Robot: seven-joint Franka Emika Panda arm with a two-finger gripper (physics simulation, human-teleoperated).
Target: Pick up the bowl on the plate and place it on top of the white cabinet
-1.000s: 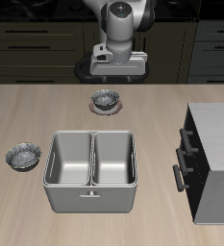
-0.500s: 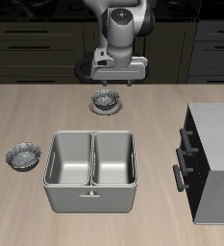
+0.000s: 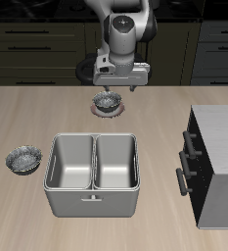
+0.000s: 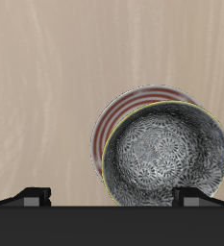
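Observation:
The bowl [image 3: 106, 102], dark grey and speckled, sits on the red-rimmed plate [image 3: 96, 107] at the back of the table. My gripper [image 3: 111, 93] hangs just above it, open and empty. In the wrist view the bowl [image 4: 166, 154] lies on the plate [image 4: 123, 108], off-centre towards one fingertip [image 4: 190, 195], and the gripper [image 4: 112, 196] has its fingers wide apart. The white cabinet [image 3: 223, 147] with black drawer fronts stands at the table's side, nearer the front edge.
A grey two-compartment tray [image 3: 93, 175] sits in the middle of the table towards the front. A second look-alike bowl [image 3: 23, 158] lies on the bare table beside the tray, on the side away from the cabinet.
My gripper has come down a little towards the bowl on the plate. The bowl, plate and other things have not moved.

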